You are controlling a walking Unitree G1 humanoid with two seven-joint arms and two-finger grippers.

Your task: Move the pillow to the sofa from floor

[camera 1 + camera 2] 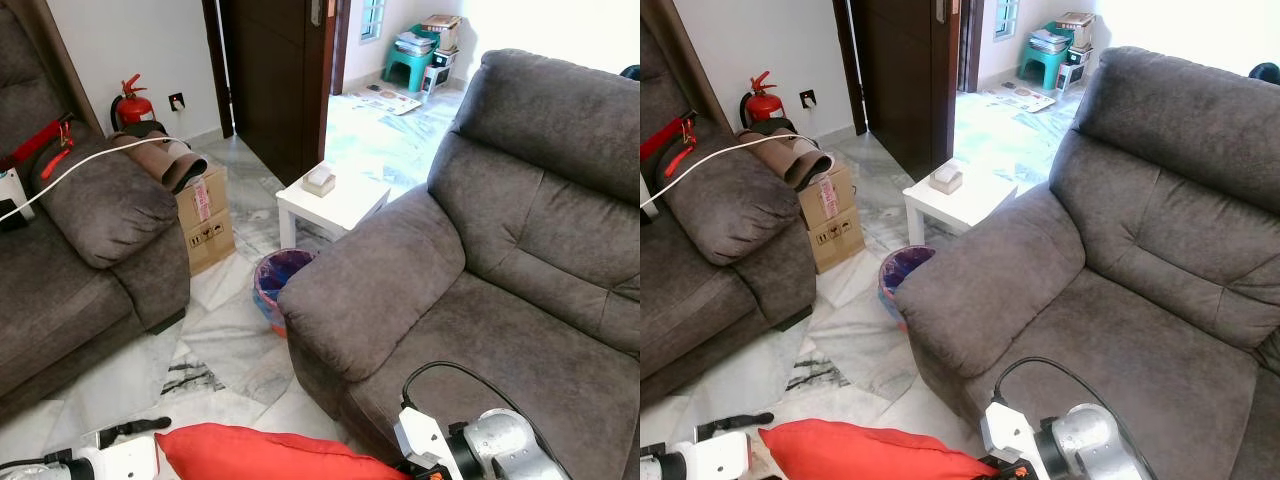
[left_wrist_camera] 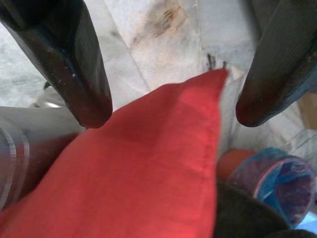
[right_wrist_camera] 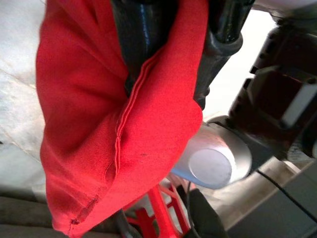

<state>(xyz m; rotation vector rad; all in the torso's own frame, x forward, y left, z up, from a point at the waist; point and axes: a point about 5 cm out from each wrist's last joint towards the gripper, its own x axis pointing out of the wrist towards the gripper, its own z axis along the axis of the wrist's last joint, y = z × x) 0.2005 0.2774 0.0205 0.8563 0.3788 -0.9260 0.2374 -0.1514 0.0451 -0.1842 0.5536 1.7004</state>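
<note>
I had the right claw point(image 3: 168, 74) clamped on the red pillow's point(image 1: 260, 455) edge just before the sofa point(image 1: 480, 290), while the left claw point(image 2: 168, 111) stood wide open, straddling its corner.

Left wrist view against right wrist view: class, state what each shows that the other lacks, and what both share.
Left wrist only: two open black fingers over the marble floor, and a bin with a blue liner. Right wrist only: black fingers shut on the pillow's seamed edge, with a silver joint beside it. Both: the red pillow.
</note>
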